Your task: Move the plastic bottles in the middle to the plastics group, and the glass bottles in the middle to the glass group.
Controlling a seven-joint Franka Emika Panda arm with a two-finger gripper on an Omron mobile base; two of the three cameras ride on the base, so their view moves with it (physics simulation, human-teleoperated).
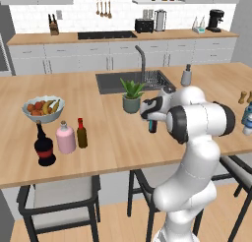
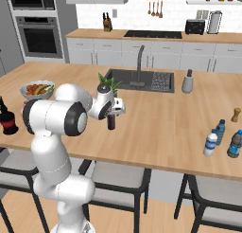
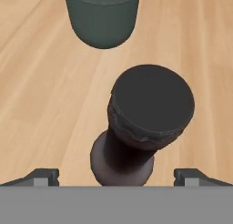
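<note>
Room: kitchen with a wooden island bench [image 1: 118, 137], sink set into it, potted plant [image 1: 131, 94] beside the sink.
Pincer: the pincer [image 3: 116, 175] hung directly over the dark glass bottle [image 3: 150, 109], tips spread wide on either side of it and gripping nothing.
Dark bottle: upright mid-bench, just in front of the plant pot [image 3: 102, 16].
Glass group: black red-labelled bottle [image 1: 44, 145], pink bottle [image 1: 65, 137] and the amber bottle [image 1: 81, 133] stood close together at the left, near the fruit bowl [image 1: 43, 108].
Plastics group: far right, small whitish bottle [image 2: 210, 144] beside two blue bottles [image 2: 235, 143].
Risk: a slightly off-centre descent could strike the wide black cap and topple the slim bottle; closing on the cap alone might let it slip; a low carry leftward could knock the crowded group.
</note>
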